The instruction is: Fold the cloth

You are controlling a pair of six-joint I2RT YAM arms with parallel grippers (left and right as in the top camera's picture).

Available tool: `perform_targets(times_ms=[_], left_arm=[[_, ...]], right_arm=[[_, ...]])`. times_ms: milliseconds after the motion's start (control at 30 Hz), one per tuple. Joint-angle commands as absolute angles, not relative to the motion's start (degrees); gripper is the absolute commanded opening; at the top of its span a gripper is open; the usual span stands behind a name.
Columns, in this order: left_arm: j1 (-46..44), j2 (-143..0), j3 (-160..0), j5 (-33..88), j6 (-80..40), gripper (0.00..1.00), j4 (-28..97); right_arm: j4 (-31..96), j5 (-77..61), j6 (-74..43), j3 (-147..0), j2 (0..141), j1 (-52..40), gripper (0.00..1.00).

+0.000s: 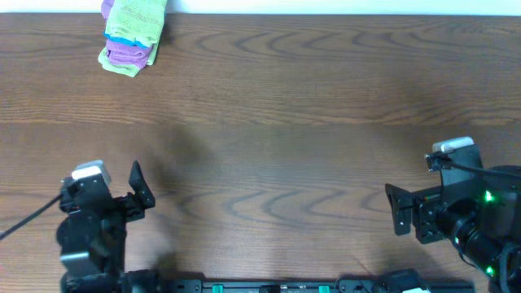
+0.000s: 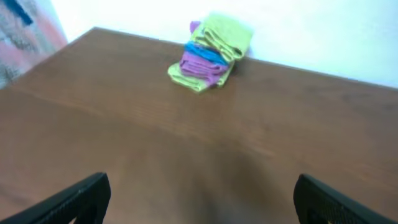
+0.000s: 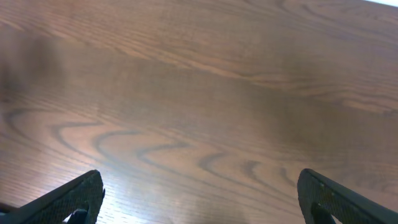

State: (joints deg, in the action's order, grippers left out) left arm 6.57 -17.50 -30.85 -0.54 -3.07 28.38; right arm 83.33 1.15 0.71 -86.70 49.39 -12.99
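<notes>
A stack of folded cloths (image 1: 130,37), green, blue and purple, sits at the far left edge of the brown table (image 1: 285,122). It also shows in the left wrist view (image 2: 210,53), far ahead of the fingers. My left gripper (image 1: 140,189) is open and empty near the front left of the table; its fingertips frame bare wood (image 2: 199,196). My right gripper (image 1: 395,210) is open and empty at the front right, over bare wood (image 3: 199,193). No unfolded cloth shows in any view.
The table's far edge meets a white wall (image 2: 311,31). A patterned pink surface (image 2: 25,31) lies beyond the table's left corner. The arm bases and a black rail (image 1: 269,285) line the front edge.
</notes>
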Motion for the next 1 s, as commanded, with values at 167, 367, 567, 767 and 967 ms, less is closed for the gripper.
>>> perform_targets(times_ms=[167, 367, 567, 767, 967], left_arm=[[6.46, -10.94, -15.73, -1.93, -4.49, 0.95, 18.90], [6.44, -7.55, -11.51, -1.98, -5.39, 0.95, 18.09], [6.35, -3.53, -7.55, -1.93, -6.90, 0.95, 17.21], [6.35, -0.54, -4.97, -2.07, -8.16, 0.95, 16.32], [5.19, -0.21, -4.97, -1.93, -9.28, 0.95, 16.27]], right_arm=[[83.40, 1.69, 0.73, -86.72, 49.39, -13.47, 0.99], [83.40, 1.69, 0.73, -86.72, 49.39, -13.47, 0.99], [83.40, 1.69, 0.73, -86.72, 49.39, -13.47, 0.99], [83.40, 1.69, 0.73, -86.72, 49.39, -13.47, 0.99], [83.40, 1.69, 0.73, -86.72, 49.39, -13.47, 0.99]])
